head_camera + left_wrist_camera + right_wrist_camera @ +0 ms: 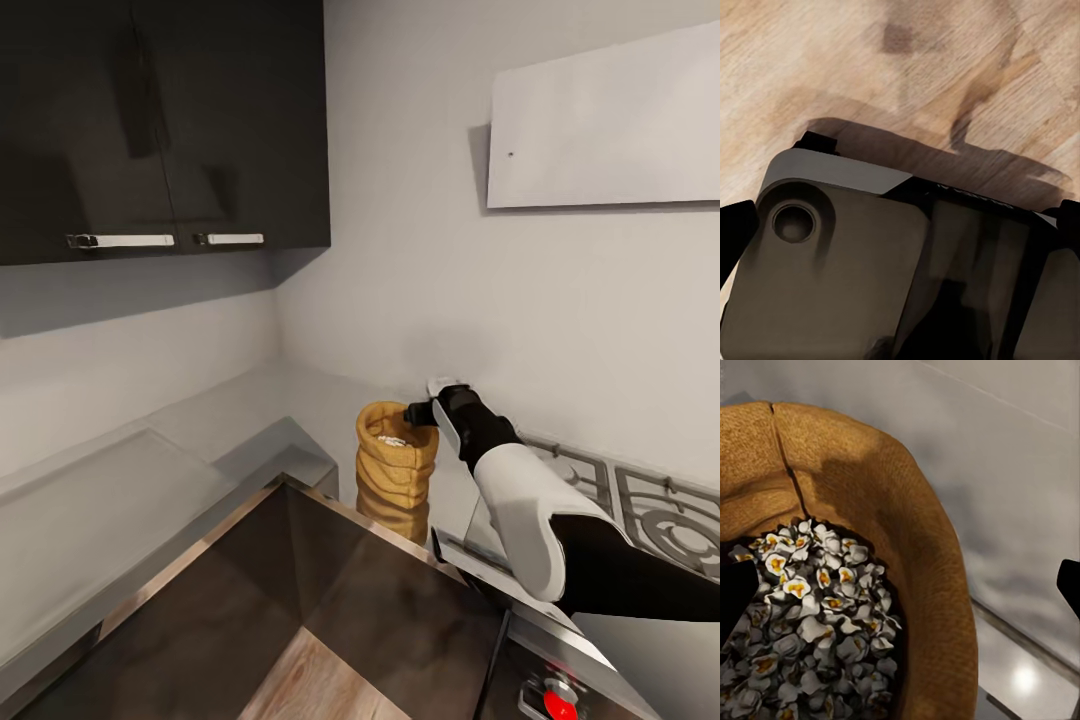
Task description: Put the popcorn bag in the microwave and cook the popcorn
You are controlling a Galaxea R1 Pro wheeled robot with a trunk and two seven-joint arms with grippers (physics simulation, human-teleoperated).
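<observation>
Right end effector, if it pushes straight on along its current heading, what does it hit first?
Likely the popcorn bag: the right end effector sits at its rim, one finger over the popcorn, one outside. Depth unclear.

One popcorn bag (395, 478), two cabinet handles (120, 240), one white hood (605, 125), one red knob (560, 700)

My jaws meet a tan, coarse-woven, matt crumpled sack (922, 555) on the grey glossy countertop (90, 520); below lies pale, matt-grained wood flooring (832, 67).

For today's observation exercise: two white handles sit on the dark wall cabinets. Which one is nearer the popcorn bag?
The shorter handle, on the door nearer the corner. The longer handle is farther from the popcorn bag, which stands on the countertop by the right hand.
</observation>
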